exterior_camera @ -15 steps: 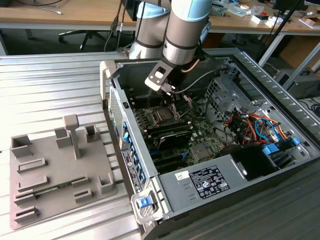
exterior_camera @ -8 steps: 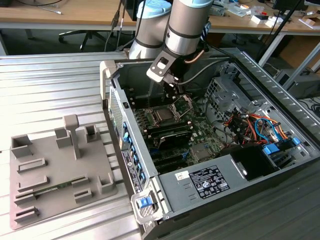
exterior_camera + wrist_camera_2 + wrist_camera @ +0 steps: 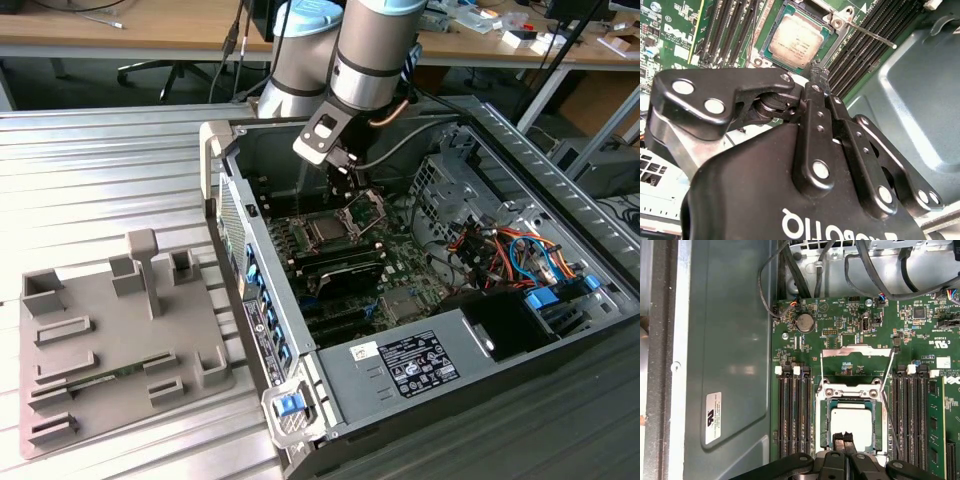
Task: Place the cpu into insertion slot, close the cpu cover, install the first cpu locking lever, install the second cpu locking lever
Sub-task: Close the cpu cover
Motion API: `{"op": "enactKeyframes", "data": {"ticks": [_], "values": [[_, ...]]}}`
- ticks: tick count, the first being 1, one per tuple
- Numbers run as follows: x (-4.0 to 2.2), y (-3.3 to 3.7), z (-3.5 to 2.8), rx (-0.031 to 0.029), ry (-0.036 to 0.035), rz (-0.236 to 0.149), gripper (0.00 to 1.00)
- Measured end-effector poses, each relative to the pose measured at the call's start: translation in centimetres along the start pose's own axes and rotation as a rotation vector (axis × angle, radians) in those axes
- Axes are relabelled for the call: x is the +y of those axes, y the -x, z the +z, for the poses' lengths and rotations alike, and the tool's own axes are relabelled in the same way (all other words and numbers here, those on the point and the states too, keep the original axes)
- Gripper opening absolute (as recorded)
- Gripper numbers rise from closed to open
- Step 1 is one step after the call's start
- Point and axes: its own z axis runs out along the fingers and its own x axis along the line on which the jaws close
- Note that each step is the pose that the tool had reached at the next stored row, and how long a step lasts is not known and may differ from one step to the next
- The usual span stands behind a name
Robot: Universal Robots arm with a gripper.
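Cpu point(image 3: 855, 421) lies seated in socket point(image 3: 850, 391); cover point(image 3: 856, 351) stands raised at its hinge. Pincer point(image 3: 844, 437) closed on nothing, 2 fingertips point(image 3: 839, 440) together, over a cpu edge.

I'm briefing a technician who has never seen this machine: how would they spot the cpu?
Look inside the open computer case at the green motherboard. Between two banks of black memory slots sits a square silver socket, and the cpu lies flat in its middle. Its plain pale metal top sets it apart from the dark slots and green board.
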Motion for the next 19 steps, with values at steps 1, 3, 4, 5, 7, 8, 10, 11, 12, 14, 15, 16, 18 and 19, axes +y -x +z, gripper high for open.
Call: {"op": "enactKeyframes", "data": {"ticks": [1, 3, 4, 5, 7, 8, 10, 11, 12, 14, 15, 16, 18, 19], "values": [[0.00, 0.00, 0.00, 0.0001, 0.0000, 0.000, 0.11], [0.02, 0.14, -0.01, -0.0001, -0.0002, 0.000, 0.11], [0.05, 0.25, 0.00, 0.0000, 0.0000, 0.000, 0.11], [0.09, 0.35, -0.01, 0.0000, -0.0001, 0.000, 0.11], [0.43, 0.68, 0.01, 0.0001, 0.0000, 0.000, 0.11], [0.80, 0.77, 0.03, 0.0001, -0.0003, 0.000, 0.11], [1.09, 0.83, -0.12, -0.0001, -0.0004, 0.000, 0.11], [1.41, 0.90, -0.29, 0.0001, -0.0005, 0.000, 0.11], [1.95, 0.99, -0.27, 0.0002, -0.0025, 0.000, 0.11], [2.76, 1.09, -0.24, 0.0000, -0.0055, 0.000, 0.11], [3.10, 1.11, -0.23, 0.0000, -0.0067, 0.000, 0.11], [3.68, 1.14, -0.21, -0.0001, -0.0084, 0.000, 0.11], [4.56, 1.14, -0.27, 0.0000, -0.0104, 0.000, 0.11], [4.78, 1.14, -0.29, 0.0001, -0.0109, 0.000, 0.11]]}}
